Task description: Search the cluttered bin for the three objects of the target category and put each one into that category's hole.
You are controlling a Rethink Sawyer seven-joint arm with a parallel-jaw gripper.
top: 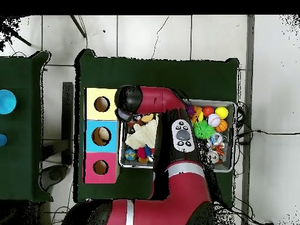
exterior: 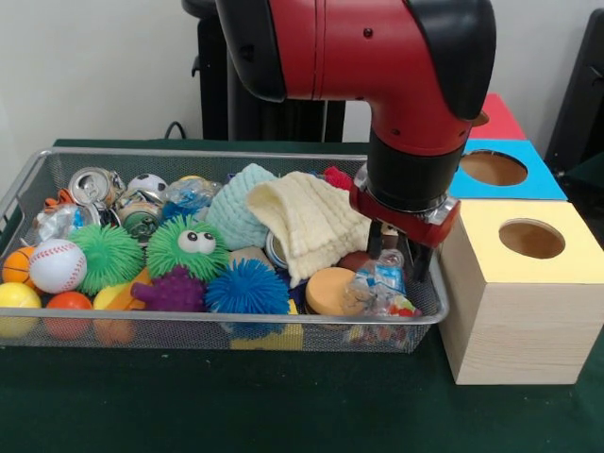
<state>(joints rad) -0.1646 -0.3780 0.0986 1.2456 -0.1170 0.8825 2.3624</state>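
A: Hand (exterior: 400,253) low at the bin's (exterior: 189,319) 3 o'clock end, front view, its two dark fingers (exterior: 421,260) reaching down with a wide gap between them, either side of a crumpled clear plastic bottle (exterior: 381,283). They do not pinch it yet.

B: Noted. Target category?

A: Not stated. Judging by where the hand has gone, crushed bottles or cans seem likely. More crushed cans (exterior: 94,185) lie toward 10 o'clock in the bin, beside a soccer-patterned ball (exterior: 146,185).

B: Which step, then?

A: My reading: the grasp on one item, not yet the carry. Something pale sits in the blue box's hole.

B: Boxes?

A: Three in a row just past the bin's 3 o'clock end on the green surface (exterior: 283,406): yellow-topped box (exterior: 528,241) nearest the camera, blue box (exterior: 500,170) behind it, red box (exterior: 498,118) furthest.

B: Clutter nearby?

A: A cream cloth (exterior: 307,222) at the hand's 9 o'clock, an orange disc (exterior: 328,291) touching the bottle.

B: Next move?

A: Close firmly, lift straight up clear of the mesh rim, then swing toward 3 o'clock over the matching hole. Thin plastic may slip or buckle.
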